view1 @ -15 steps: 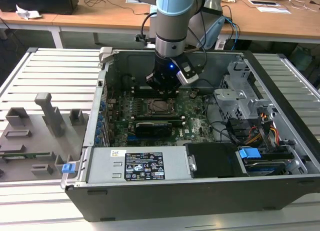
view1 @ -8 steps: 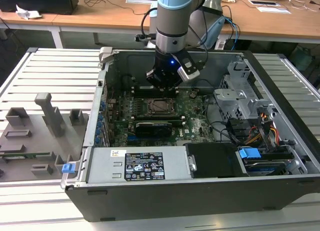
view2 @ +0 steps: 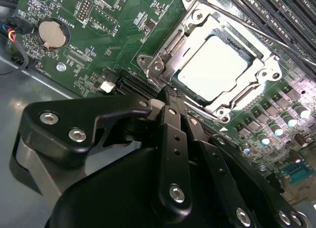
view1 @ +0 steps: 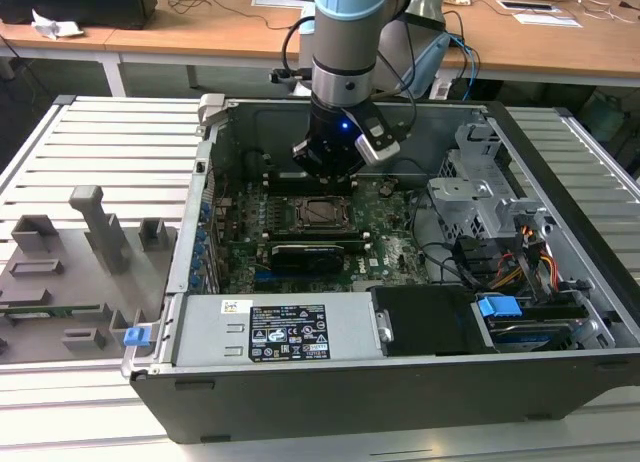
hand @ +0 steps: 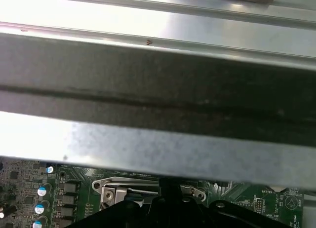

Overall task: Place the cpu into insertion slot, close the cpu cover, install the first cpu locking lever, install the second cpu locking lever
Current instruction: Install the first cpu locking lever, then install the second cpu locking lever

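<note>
The cpu (view2: pixel 215 65), a silver-topped square chip, lies in the insertion slot (view1: pixel 325 212) on the green board. The cpu cover (view2: pixel 170 45), a silvery frame, lies flat around it. A thin metal lever (view2: pixel 256 33) runs along the socket's far side. My gripper (view2: pixel 167 92) has its black fingers drawn together, shut. Its tip is at the socket's edge, with nothing visible between the fingers. In the exterior view the gripper (view1: pixel 322 172) hangs just behind the socket, inside the open computer case. In the first wrist view the gripper (hand: pixel 168 198) is close to the socket's metal rim (hand: pixel 113 188).
A black expansion card (view1: pixel 305 252) lies in front of the socket, with the power supply (view1: pixel 270 332) nearer still. A drive cage (view1: pixel 480 192) and cables stand at the exterior view's right. The case wall (hand: pixel 158 90) is close behind the arm. A grey fixture tray (view1: pixel 70 262) sits outside.
</note>
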